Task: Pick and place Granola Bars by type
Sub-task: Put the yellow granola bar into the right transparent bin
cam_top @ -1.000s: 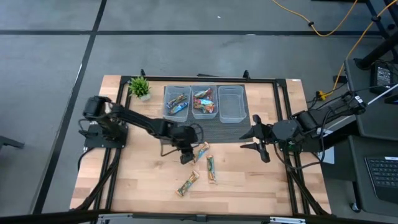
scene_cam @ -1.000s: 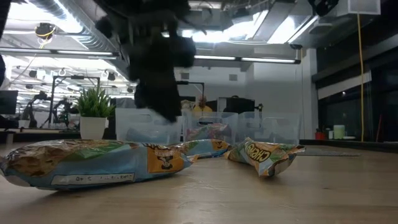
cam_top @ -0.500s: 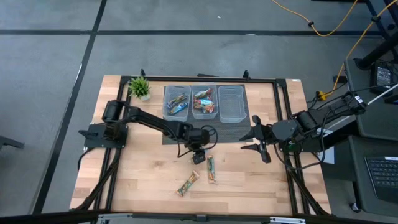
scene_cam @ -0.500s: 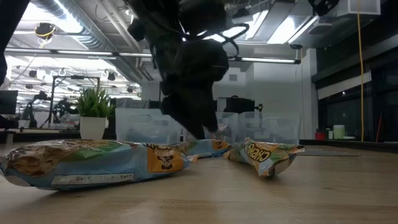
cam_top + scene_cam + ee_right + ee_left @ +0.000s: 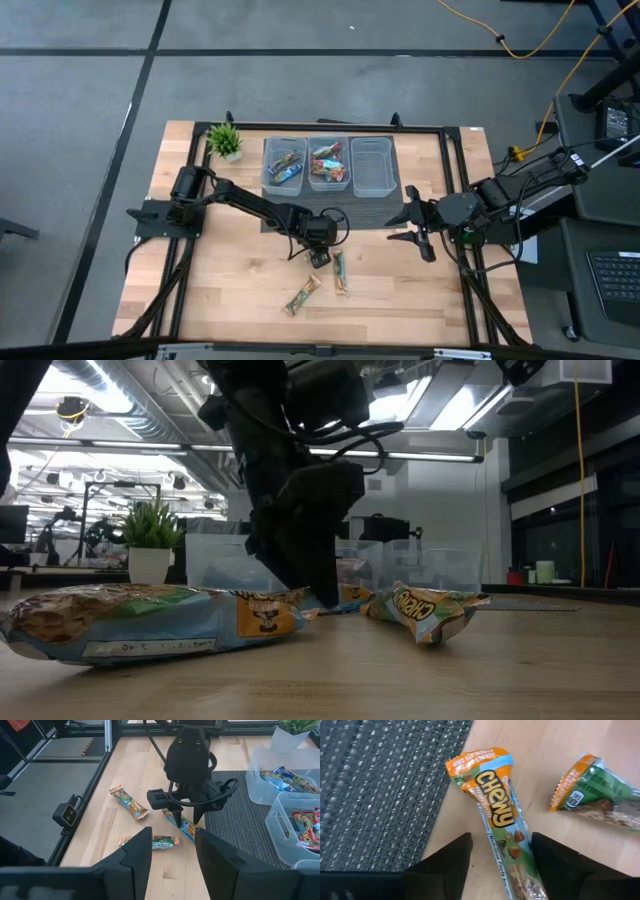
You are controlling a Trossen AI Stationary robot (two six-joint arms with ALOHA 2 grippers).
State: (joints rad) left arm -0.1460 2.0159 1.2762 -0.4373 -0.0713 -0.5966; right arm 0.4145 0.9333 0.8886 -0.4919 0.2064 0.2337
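Three granola bars lie flat on the wooden table. The Chewy bar (image 5: 492, 810) in an orange, blue and green wrapper lies beside the dark mat; in the high view my left gripper (image 5: 318, 247) covers it. My left gripper (image 5: 501, 840) is open and low over this bar, one finger on either side, along its length. A second bar (image 5: 340, 272) and a third bar (image 5: 302, 295) lie nearer the near edge. My right gripper (image 5: 412, 225) is open and waits above the table's right part.
Three clear bins stand in a row at the far side: the left bin (image 5: 285, 165) and the middle bin (image 5: 329, 165) hold wrapped bars, and the right bin (image 5: 373, 167) stands beside them. A dark mat (image 5: 380, 785) lies before them. A small potted plant (image 5: 224, 140) stands far left.
My left gripper has moved toward the table's right and down, from beside the Chewy bar to over it, with its fingers now on either side of the wrapper. The bars have stayed where they were.
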